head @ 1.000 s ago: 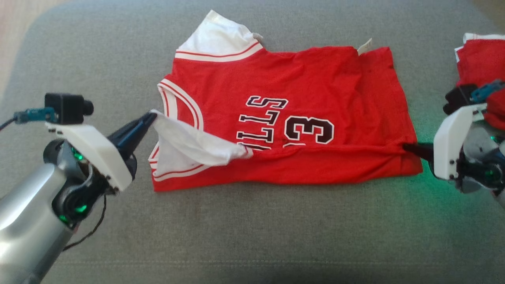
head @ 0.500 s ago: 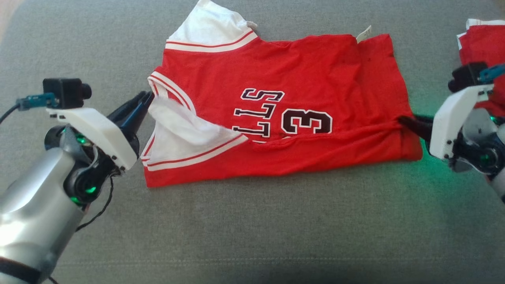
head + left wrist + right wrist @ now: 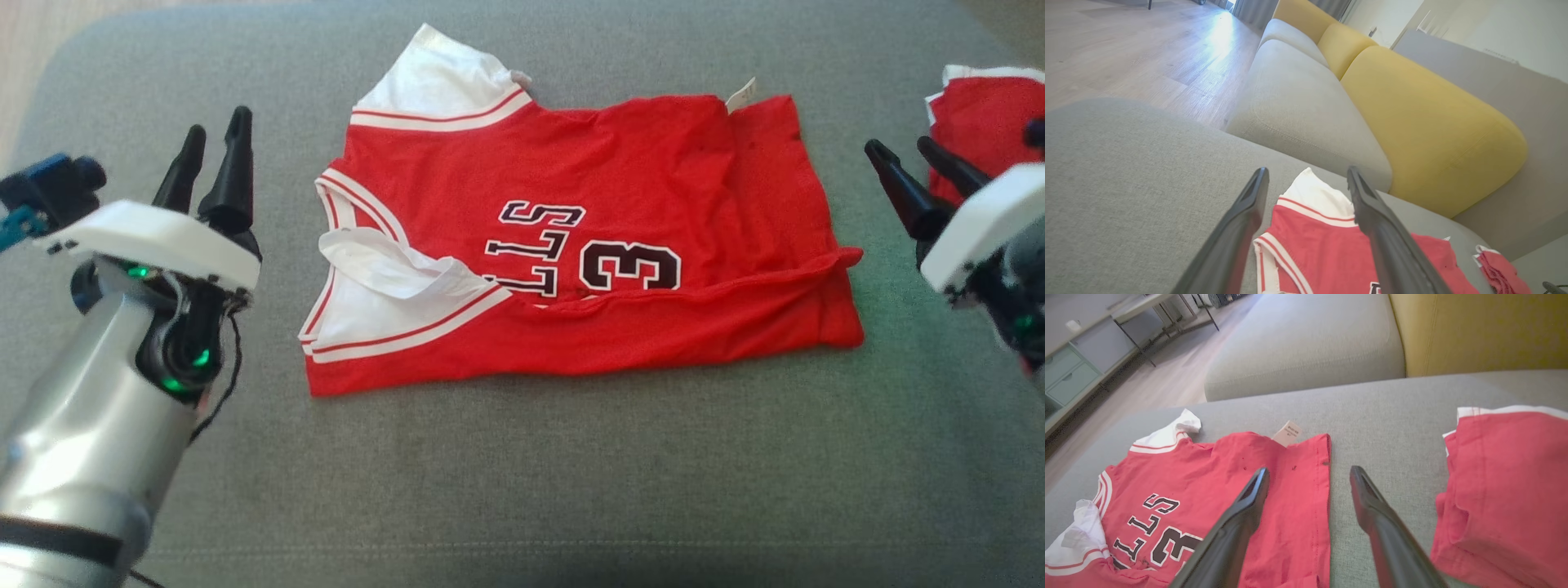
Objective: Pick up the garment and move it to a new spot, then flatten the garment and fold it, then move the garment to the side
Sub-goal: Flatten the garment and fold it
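Letting go on both sides! In the head view the left fingers, which were pinched on the white sleeve a second ago, are now spread wide and lifted off, holding nothing. The right fingers have done the same and dropped the hem corner they gripped. The red jersey lies loose on the middle of the grey cushion, its near long edge turned up over the front so the lettering is half covered. To my eye that is one lengthwise fold laid down, with more folding and the move to the side still to come. The left fingers hang over the cushion's left end, apart from the collar end. The right fingers hang over the cushion's right end, apart from the hem, with a second red garment behind them at the cushion's far right edge.

Over to the left wrist view: the left fingers stand open and empty, and the jersey lies on the cushion below and beyond them, white sleeve between the tips.

Now the right wrist view: the right fingers are open and empty too. The jersey's hem sits under the gap, toward the left-hand finger, with bare cushion beside it and then the second garment.
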Controlling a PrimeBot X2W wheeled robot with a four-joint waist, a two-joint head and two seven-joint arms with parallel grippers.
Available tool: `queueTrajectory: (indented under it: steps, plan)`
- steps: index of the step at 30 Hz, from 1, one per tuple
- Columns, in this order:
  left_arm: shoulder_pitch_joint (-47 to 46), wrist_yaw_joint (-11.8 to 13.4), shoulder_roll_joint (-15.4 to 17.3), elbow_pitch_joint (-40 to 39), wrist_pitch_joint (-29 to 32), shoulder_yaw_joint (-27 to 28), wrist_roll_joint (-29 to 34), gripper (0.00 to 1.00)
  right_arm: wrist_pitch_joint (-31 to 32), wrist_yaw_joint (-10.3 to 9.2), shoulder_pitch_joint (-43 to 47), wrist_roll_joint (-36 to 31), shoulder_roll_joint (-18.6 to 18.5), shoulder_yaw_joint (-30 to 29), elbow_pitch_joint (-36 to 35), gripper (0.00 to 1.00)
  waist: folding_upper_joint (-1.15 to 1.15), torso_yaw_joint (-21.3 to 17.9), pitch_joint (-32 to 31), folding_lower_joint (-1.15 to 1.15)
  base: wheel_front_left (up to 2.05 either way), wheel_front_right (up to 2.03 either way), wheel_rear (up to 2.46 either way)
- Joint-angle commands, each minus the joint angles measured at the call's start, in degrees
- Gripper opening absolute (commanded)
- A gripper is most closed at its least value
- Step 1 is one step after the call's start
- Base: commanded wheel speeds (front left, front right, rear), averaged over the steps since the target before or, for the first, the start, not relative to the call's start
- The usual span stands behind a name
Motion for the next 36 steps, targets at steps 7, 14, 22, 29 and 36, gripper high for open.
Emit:
queueTrajectory:
  steps: [7,14,22,29,36]
  plan:
    - [10.3,2.7,-4.9,-13.0,-0.8,18.5,13.5,1.00,-18.8,-0.04,6.8,-7.5,-0.4,-3.1,-2.8,1.00,0.00,0.0,-3.2,0.00,0.00,0.00,0.00]
    - [23.1,0.9,-15.0,-21.2,-0.8,28.2,26.9,1.00,-22.2,-0.04,15.8,-12.4,5.6,-14.9,-8.8,1.00,0.00,-0.7,-5.6,0.00,0.00,0.00,0.00]
    - [30.1,-2.6,-20.1,-19.9,-0.8,32.2,32.7,1.00,-22.3,-0.04,29.7,-25.8,12.2,-28.5,-19.4,1.00,0.00,-1.0,-6.1,0.00,0.00,0.00,0.00]
    - [30.3,-2.8,-20.4,-16.5,-0.8,30.1,33.5,1.00,-22.3,-0.04,33.7,-31.0,16.4,-31.8,-22.5,1.00,0.00,-1.8,-5.8,0.00,0.00,0.00,0.00]
    - [28.1,0.1,-20.4,-8.0,-0.8,27.5,36.5,1.00,-22.2,-0.04,33.8,-32.3,18.0,-32.7,-23.1,1.00,0.00,-3.1,-4.9,0.00,0.00,0.00,0.00]
